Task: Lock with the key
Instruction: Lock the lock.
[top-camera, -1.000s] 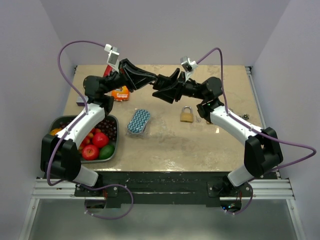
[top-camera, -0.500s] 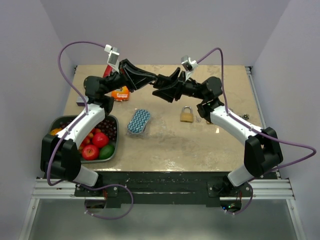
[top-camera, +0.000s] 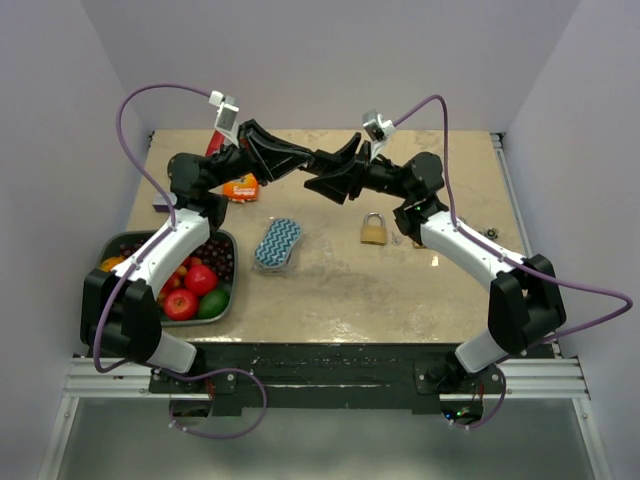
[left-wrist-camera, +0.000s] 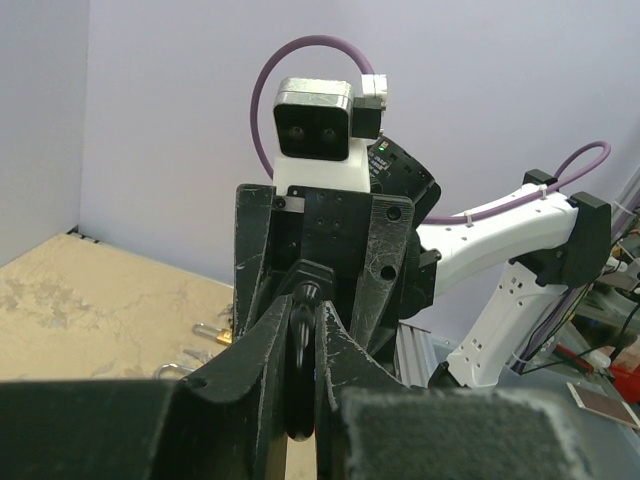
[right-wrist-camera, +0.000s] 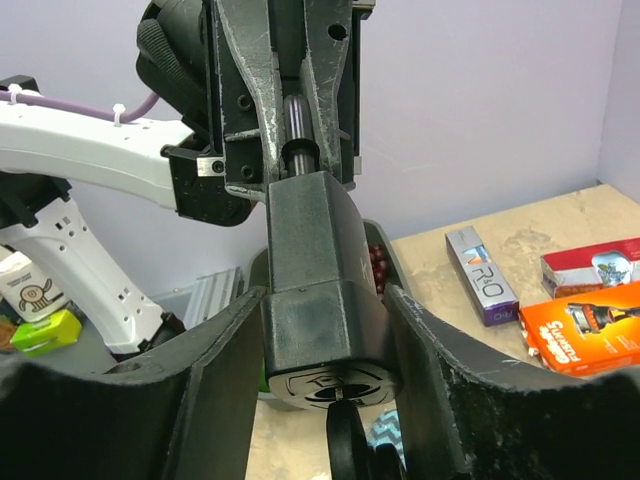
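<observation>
Both arms meet in mid-air over the back of the table. A black lock (right-wrist-camera: 320, 260) hangs between them, its round keyhole face turned to the right wrist camera. A black key (right-wrist-camera: 345, 440) sits in that keyhole, its head low between my right fingers. My left gripper (top-camera: 312, 158) (right-wrist-camera: 297, 110) is shut on the lock's far end, round a silver shaft; in the left wrist view its fingers (left-wrist-camera: 345, 360) pinch a thin black part. My right gripper (right-wrist-camera: 325, 300) (top-camera: 327, 172) flanks the lock body, open, with a narrow gap at the right finger.
On the table lie a brass padlock (top-camera: 374, 229) with small keys (top-camera: 398, 238), a blue zigzag pouch (top-camera: 277, 243) and an orange pack (top-camera: 241, 186). A tray (top-camera: 226, 240) of fruit stands at the front left. A silver-purple box (right-wrist-camera: 480, 275) lies by the orange pack.
The right gripper's jaws have spread a little round the lock body. Both arms stay almost where they were.
</observation>
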